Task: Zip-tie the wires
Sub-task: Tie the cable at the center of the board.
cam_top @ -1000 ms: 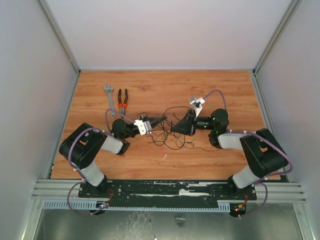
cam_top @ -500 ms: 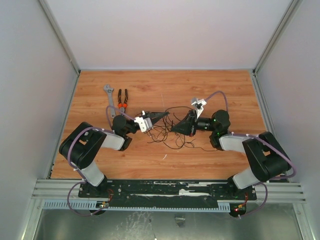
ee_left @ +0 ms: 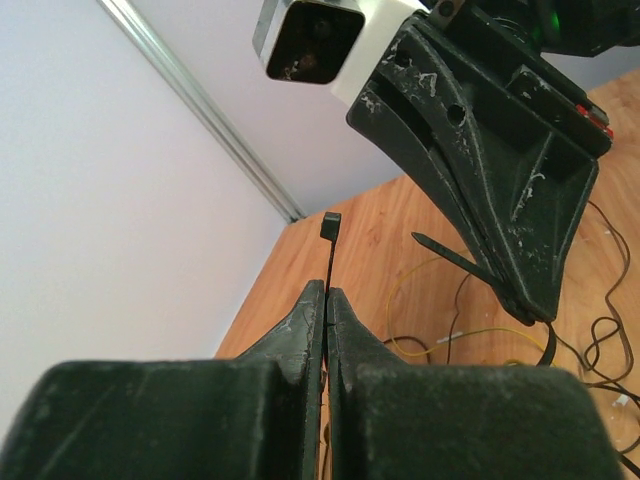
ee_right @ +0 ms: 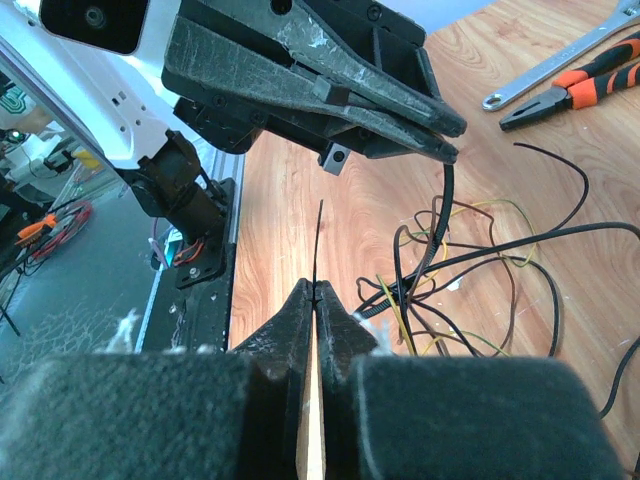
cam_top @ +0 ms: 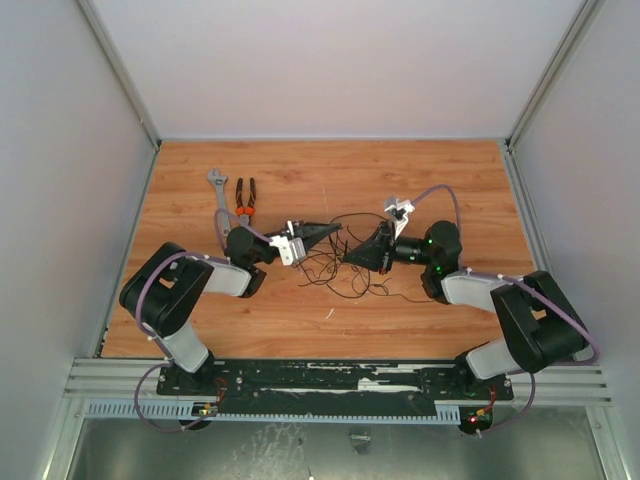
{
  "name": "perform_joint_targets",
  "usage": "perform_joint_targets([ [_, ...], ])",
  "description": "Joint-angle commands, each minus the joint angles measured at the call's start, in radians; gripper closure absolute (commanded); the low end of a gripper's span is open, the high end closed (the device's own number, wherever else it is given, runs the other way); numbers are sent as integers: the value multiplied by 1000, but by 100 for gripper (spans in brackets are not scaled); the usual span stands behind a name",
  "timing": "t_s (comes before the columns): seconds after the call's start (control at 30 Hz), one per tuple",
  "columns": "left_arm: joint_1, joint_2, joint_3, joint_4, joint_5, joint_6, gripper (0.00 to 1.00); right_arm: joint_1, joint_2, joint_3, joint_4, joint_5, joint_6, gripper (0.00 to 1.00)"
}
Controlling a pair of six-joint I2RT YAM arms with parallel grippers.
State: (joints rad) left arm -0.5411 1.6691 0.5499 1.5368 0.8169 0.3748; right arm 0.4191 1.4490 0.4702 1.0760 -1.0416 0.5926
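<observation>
Left claw (ee_left: 326,295) pinches the thin black plastic zip tie (ee_left: 330,224) near its head, right claw (ee_right: 314,290) its tail; tangled black-and-yellow wires (cam_top: 335,272) below both.

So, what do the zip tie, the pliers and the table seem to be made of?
The zip tie looks like matte black plastic: thin, and it bends in a curve. The pliers seem dark metal, with orange grips, likely rubber or plastic. The table looks like wood or wood-look laminate: brown plank grain.

Lab enclosure: white panels (cam_top: 60,150), aluminium rail frame (cam_top: 110,385).
</observation>
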Motion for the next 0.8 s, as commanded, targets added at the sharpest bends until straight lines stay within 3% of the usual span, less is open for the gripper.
perform_joint_targets([
  [0.0,-9,12,3,324,27,32,100,10,-22,-5,-43,16,-43,100],
  [0.77,-14,30,1,325,27,80,100,13,8,86,-58,-23,-16,100],
])
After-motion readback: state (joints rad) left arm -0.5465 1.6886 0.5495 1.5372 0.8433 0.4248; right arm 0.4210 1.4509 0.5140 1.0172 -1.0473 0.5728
